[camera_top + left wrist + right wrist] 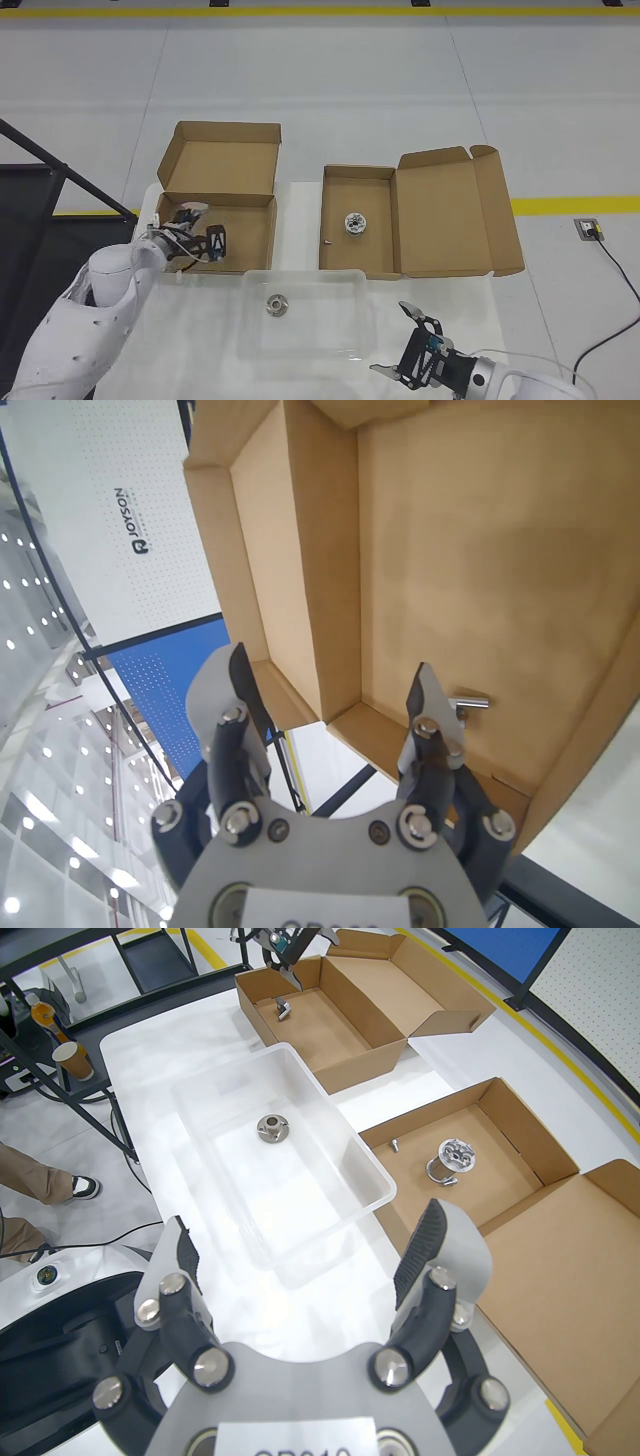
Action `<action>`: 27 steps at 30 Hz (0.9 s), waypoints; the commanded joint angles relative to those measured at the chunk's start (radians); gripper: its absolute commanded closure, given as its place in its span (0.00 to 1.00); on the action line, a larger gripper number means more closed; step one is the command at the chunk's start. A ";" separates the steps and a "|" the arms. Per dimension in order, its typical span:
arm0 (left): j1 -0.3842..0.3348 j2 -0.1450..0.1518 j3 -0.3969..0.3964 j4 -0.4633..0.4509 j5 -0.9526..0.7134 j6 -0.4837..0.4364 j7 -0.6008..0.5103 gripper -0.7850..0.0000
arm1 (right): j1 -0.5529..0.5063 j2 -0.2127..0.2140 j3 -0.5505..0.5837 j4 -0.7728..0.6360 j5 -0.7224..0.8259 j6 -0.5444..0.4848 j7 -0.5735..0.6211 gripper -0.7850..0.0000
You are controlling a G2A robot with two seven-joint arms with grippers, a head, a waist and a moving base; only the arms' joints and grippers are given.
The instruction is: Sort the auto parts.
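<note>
My left gripper [205, 230] hangs open over the near left corner of the left cardboard box [250, 225]. A small bent metal pin [470, 703] lies on that box's floor, just beyond one fingertip [425, 690]; the same pin [282, 1010] also shows in the right wrist view. A metal flange [277, 304] sits alone in the clear plastic bin [340, 330]. The right cardboard box [340, 255] holds a round cast part [355, 222] and a small bolt [395, 1144]. My right gripper [398, 342] is open and holds nothing, at the table's front right, beside the bin.
Both boxes have their lids folded open, away from me on the left box and to the right on the right box [450, 210]. A black side shelf to the left holds a bottle [47, 1020] and a paper cup [75, 1060]. The white tabletop [300, 215] is bare between the boxes.
</note>
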 commanded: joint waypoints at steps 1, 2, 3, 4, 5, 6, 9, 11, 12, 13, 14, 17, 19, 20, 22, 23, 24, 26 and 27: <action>0.041 0.015 -0.046 -0.065 -0.002 -0.025 0.037 0.17 | 0.000 0.000 0.000 0.000 0.000 0.000 0.000 0.00; 0.061 0.022 -0.066 -0.095 -0.003 -0.039 0.057 0.16 | 0.000 0.000 0.000 0.000 0.000 0.000 0.000 0.00; 0.079 0.028 -0.087 -0.124 -0.004 -0.053 0.081 0.14 | 0.000 0.000 0.000 0.000 0.000 0.000 0.000 0.00; 0.098 0.035 -0.108 -0.150 -0.002 -0.066 0.100 0.12 | 0.000 0.000 0.000 0.000 0.000 0.000 0.000 0.00; 0.116 0.042 -0.124 -0.179 0.003 -0.087 0.126 0.11 | 0.000 0.000 0.000 0.000 0.000 0.000 0.000 0.00; 0.131 0.049 -0.138 -0.208 0.007 -0.110 0.168 0.11 | 0.000 0.000 0.000 0.000 0.000 0.000 0.000 0.00; 0.172 0.068 -0.181 -0.283 0.041 -0.163 0.243 0.03 | 0.000 0.000 0.000 0.000 0.000 0.000 0.000 0.00; 0.197 0.079 -0.200 -0.338 0.058 -0.192 0.294 0.03 | 0.000 0.000 0.000 0.000 0.000 0.000 0.000 0.00; 0.209 0.084 -0.204 -0.364 0.074 -0.213 0.318 0.04 | 0.000 0.000 0.000 0.000 0.000 0.000 0.000 0.00; 0.217 0.089 -0.207 -0.389 0.082 -0.232 0.349 0.04 | 0.000 0.000 0.000 0.000 0.000 0.000 0.000 0.00; 0.223 0.094 -0.211 -0.407 0.093 -0.250 0.370 0.03 | 0.000 0.000 0.000 0.000 0.000 0.000 0.000 0.00; 0.228 0.106 -0.201 -0.461 0.120 -0.309 0.443 0.04 | 0.000 0.000 0.000 0.000 0.000 0.000 0.000 0.00; 0.219 0.112 -0.181 -0.480 0.145 -0.352 0.482 0.04 | 0.000 0.000 0.000 0.000 0.000 0.000 0.000 0.00; 0.207 0.114 -0.168 -0.477 0.145 -0.388 0.499 0.03 | 0.000 0.000 0.000 0.000 0.000 0.000 0.000 0.00; 0.173 0.113 -0.134 -0.461 0.132 -0.456 0.514 0.02 | 0.000 0.000 0.000 0.000 0.000 0.000 0.000 0.00; 0.150 0.110 -0.112 -0.453 0.116 -0.485 0.520 0.02 | 0.000 0.000 0.000 0.000 0.000 0.000 0.000 0.00; 0.132 0.109 -0.078 -0.444 0.121 -0.485 0.519 0.00 | 0.000 0.000 0.000 0.000 0.000 0.000 0.000 0.00; 0.092 0.105 -0.011 -0.422 0.124 -0.485 0.511 0.00 | 0.000 0.000 0.000 0.000 0.000 0.000 0.000 0.00; 0.069 0.103 0.025 -0.414 0.112 -0.485 0.526 0.00 | 0.000 0.000 0.000 0.000 0.000 0.000 0.000 0.00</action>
